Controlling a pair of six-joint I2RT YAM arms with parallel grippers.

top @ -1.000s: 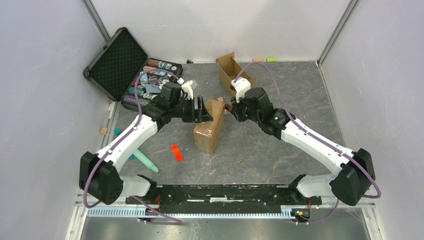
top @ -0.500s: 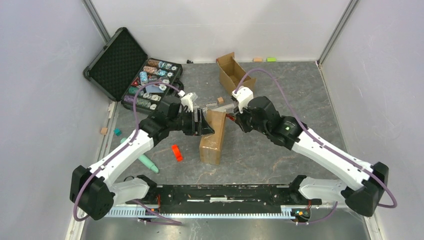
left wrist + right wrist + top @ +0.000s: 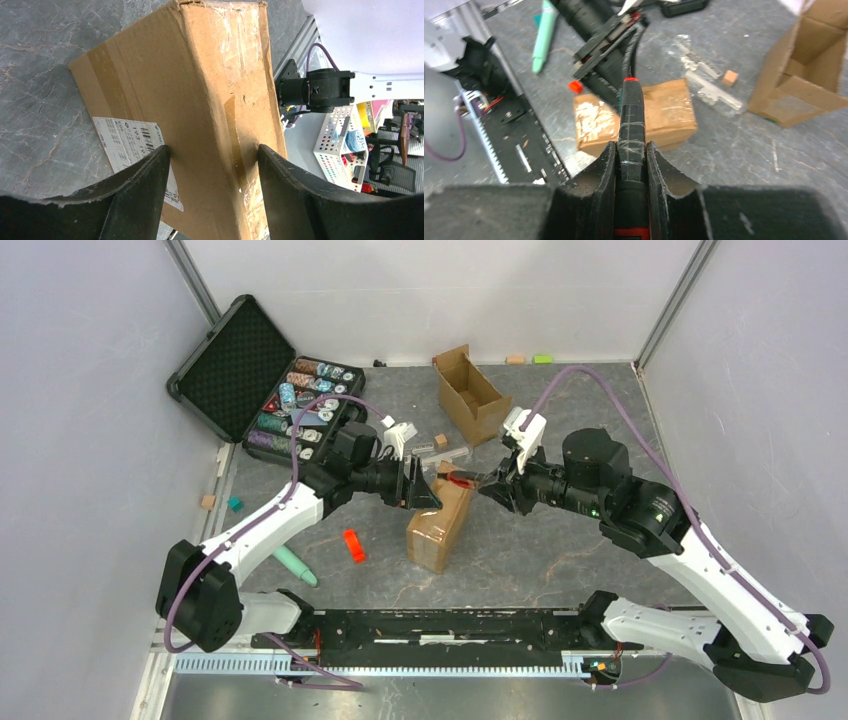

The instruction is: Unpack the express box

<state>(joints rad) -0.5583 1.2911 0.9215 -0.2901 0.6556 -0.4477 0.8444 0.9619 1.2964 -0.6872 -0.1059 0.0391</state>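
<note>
Labelled box (image 3: 440, 525) laid near the middle of the counter (image 3: 560, 540), far end between the still open fingers of the left end effector (image 3: 212, 150), black tool (image 3: 631, 110) gripped in the right end effector (image 3: 631, 147), held above the box.

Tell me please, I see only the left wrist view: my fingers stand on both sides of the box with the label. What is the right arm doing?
Observer: The right gripper is shut on a black tool with a red tip, which points toward the express box.
Operator: Does the tip touch the box?
Observer: I cannot tell. In the top view the red tip sits at the box's far upper end, near the left gripper.
Operator: Is anything behind the box?
Observer: Yes, an open cardboard box stands farther back, apart from it.
</note>
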